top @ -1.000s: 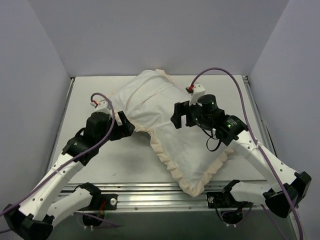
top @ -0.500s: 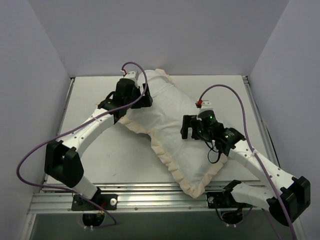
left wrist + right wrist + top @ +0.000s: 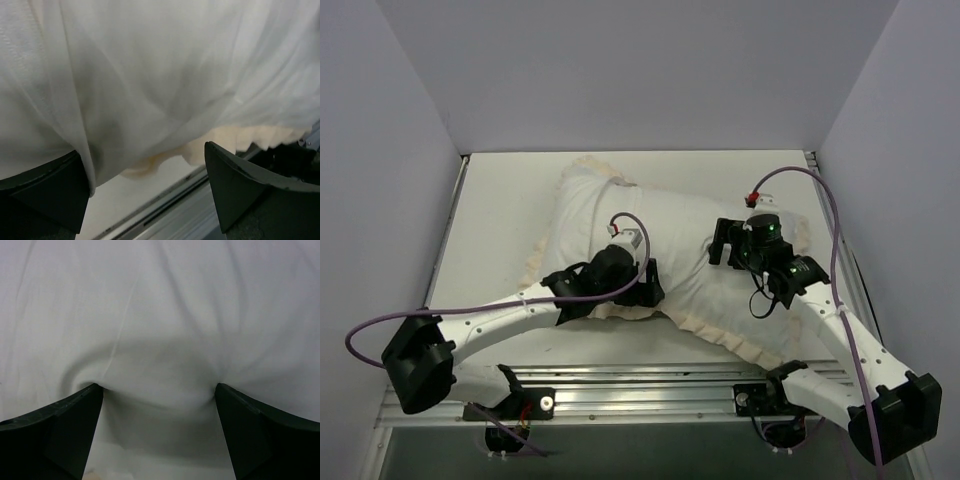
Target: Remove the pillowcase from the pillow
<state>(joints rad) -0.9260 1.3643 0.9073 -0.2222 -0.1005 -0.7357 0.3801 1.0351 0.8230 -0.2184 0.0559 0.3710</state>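
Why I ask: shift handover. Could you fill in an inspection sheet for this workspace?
Surface: white table, with the pillowcase lying across it.
Job's things: pillowcase white face up, cream ruffle along its edge; pillow not seen, apparently still inside.
Clutter: nothing seen.
Grippers: left gripper open at the near ruffled edge; right gripper open, fingertips denting the fabric.
Cables: purple, one on each arm, left cable and right cable, both looping free.
Surroundings: plain walls on three sides; metal rail at the near edge.

Left gripper (image 3: 645, 285) and right gripper (image 3: 723, 240) both stand spread wide.
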